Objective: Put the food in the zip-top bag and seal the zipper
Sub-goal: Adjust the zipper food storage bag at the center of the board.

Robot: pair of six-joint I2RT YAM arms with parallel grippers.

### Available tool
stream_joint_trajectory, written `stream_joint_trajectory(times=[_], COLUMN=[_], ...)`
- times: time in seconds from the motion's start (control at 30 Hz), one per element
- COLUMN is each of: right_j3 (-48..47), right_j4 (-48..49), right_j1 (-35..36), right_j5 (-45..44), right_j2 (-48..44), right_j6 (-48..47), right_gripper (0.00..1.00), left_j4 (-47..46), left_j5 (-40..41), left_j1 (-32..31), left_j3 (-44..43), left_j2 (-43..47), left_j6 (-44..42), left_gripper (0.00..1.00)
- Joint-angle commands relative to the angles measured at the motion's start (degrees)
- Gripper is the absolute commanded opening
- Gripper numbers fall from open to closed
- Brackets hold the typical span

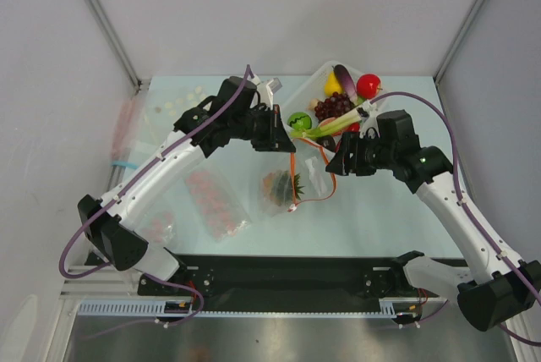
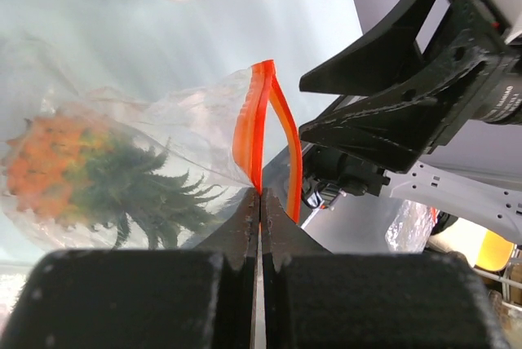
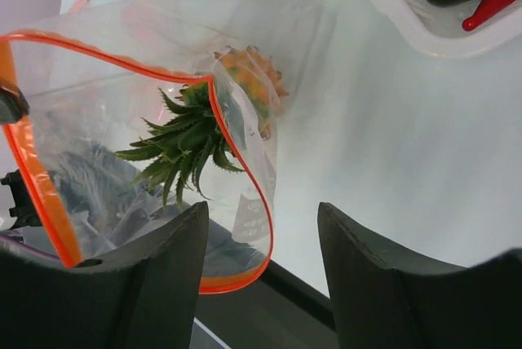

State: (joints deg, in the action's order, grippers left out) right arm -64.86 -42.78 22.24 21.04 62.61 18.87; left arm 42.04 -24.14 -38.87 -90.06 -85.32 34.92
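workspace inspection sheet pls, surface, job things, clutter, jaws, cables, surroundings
surface: pale table, no spills seen
job things: bag mouth open, pineapple inside; zipper unsealed; green fruit and red fruit in tray
clutter: other toy food in tray; red-dot packet; white-dot sheet
grippers: left jaws shut on zipper; right jaws open and empty, beside bag mouth
cables: left cable and right cable, purple, arch over the arms, clear of bag
surroundings: white walls, metal post
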Motion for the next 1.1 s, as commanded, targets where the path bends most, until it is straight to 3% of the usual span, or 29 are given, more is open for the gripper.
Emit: stream_joint_trajectory(times=[0.0,0.23,0.33,0.37,0.47,0.5,0.67,0.83,0.93,1.07], right_j3=[0.61,1.40,1.40,1.23,-1.04,-2.10,-8.87,-14.84,-18.01,-20.30], right_j4=[-0.11,-0.90,-1.25,-0.64,0.68,0.69,1.99,5.16,6.04,8.68], right_j1=[0.96,1.49,1.75,1.67,1.67,1.67,1.67,1.84,1.84,1.93], right_j5=[0.32,0.58,0.15,0.14,-0.03,-0.12,-1.00,-0.29,-1.35,-3.63], right_j2=[-0.82,0.14,0.32,0.32,1.72,2.68,8.57,15.43,18.86,23.08], right_j6=[0.99,1.52,1.52,1.52,1.17,0.90,-1.12,-1.56,-2.17,-2.52], right_gripper=[0.60,0.53,0.36,0.24,0.03,0.00,0.00,0.01,0.08,0.25], left_j4=[0.06,0.58,0.93,1.20,4.44,5.67,21.83,38.34,41.19,38.65], left_j5=[0.50,1.11,1.38,1.55,2.52,3.48,9.71,22.52,27.90,29.86], left_j1=[0.11,0.11,0.11,0.11,0.11,0.11,0.11,0.11,0.11,0.29], left_j3=[-3.19,-3.80,-3.89,-4.15,-6.08,-8.27,-20.30,-33.24,-33.87,-30.97], left_j2=[0.07,0.06,-0.11,-0.37,-1.34,-2.47,-7.83,-12.50,-12.68,-12.68], left_j6=[-0.55,-0.46,-0.46,-0.38,-0.99,-1.69,-4.85,-8.02,-8.72,-8.64], left_gripper=[0.00,0.00,0.00,0.00,0.00,0.00,0.00,0.00,0.00,0.00])
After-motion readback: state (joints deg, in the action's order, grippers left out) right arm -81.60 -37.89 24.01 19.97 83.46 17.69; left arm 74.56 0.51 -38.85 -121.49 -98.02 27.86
